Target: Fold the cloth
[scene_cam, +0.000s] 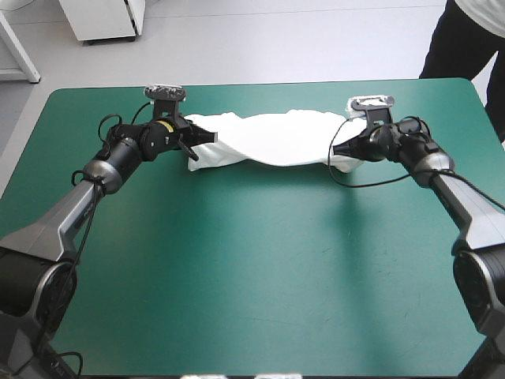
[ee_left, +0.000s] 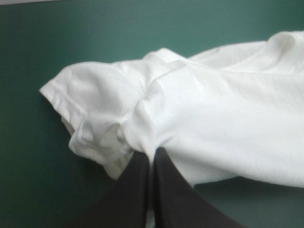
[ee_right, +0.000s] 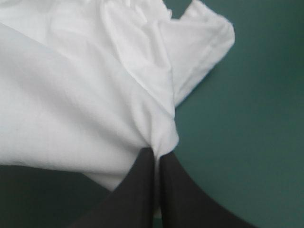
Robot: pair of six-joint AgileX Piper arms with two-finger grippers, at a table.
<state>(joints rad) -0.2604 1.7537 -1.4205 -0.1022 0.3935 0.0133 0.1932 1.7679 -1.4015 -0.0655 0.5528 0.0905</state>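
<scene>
The white T-shirt [scene_cam: 272, 138] hangs stretched in a twisted band across the far half of the teal-green table, sagging in the middle. My left gripper [scene_cam: 192, 146] is shut on the T-shirt at its left end; in the left wrist view the black fingers [ee_left: 137, 183] meet in a pointed arch with the T-shirt [ee_left: 213, 118] pinched at the tip and a sleeve spreading beyond. My right gripper [scene_cam: 338, 150] is shut on the T-shirt at its right end; in the right wrist view the gripper [ee_right: 156, 154] pinches a fold of the T-shirt [ee_right: 71, 104].
Bare teal-green cover [scene_cam: 260, 268] stretches from the T-shirt to the near edge. The table's far edge [scene_cam: 260, 83] runs close behind the T-shirt. A black cable loops below the right gripper.
</scene>
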